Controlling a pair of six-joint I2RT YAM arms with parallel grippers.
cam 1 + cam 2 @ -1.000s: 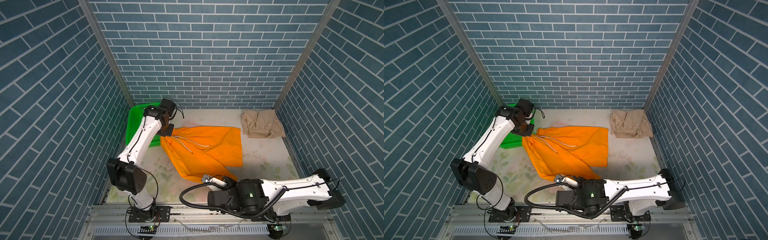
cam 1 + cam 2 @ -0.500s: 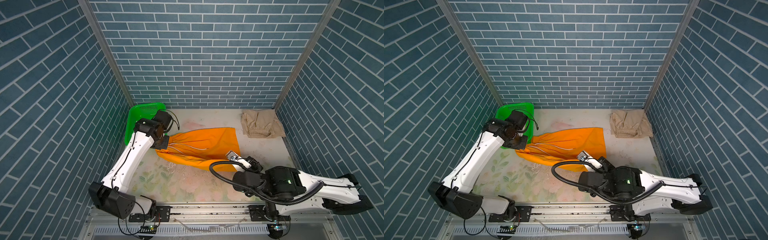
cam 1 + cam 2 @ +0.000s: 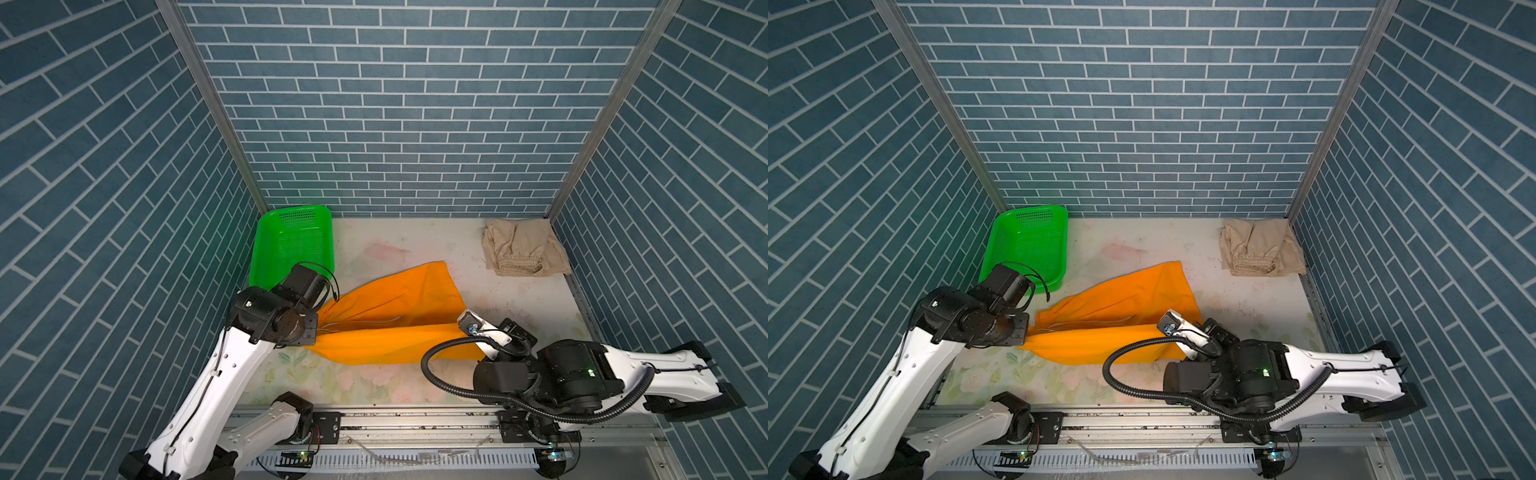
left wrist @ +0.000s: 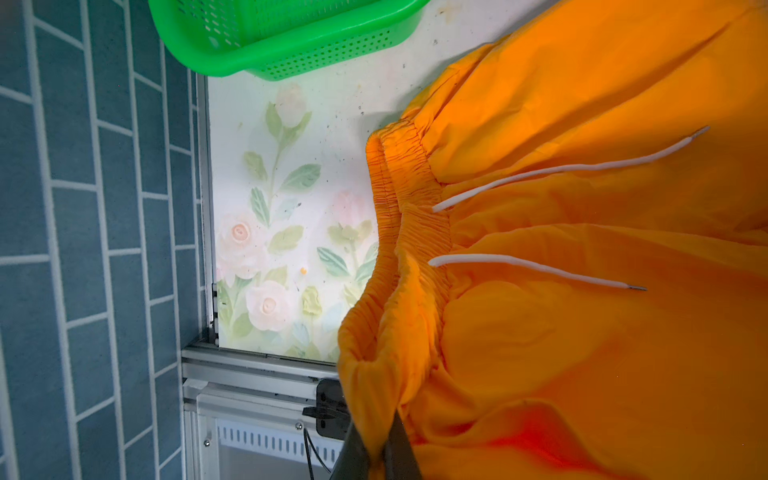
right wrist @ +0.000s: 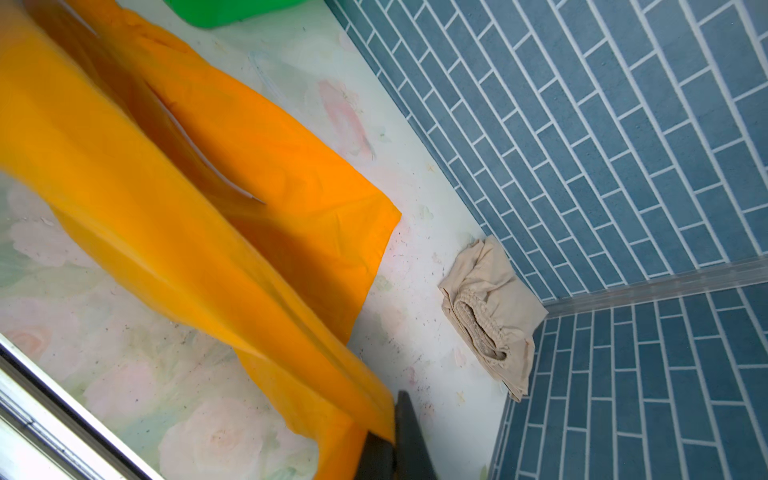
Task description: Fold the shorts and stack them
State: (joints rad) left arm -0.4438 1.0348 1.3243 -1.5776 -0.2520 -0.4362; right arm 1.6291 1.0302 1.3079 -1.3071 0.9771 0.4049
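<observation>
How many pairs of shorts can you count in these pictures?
2: orange shorts across the middle of the table; beige shorts in its far right corner. None seems hidden.

Basket (image 3: 291, 249) back-left, folded shorts (image 3: 521, 251) back-right, spread shorts (image 3: 395, 316) between

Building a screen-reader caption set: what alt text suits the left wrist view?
The shut left gripper pinches the orange shorts at their gathered waistband, white drawstring ends lying on the cloth. Beyond lie a floral table and a green basket.
</observation>
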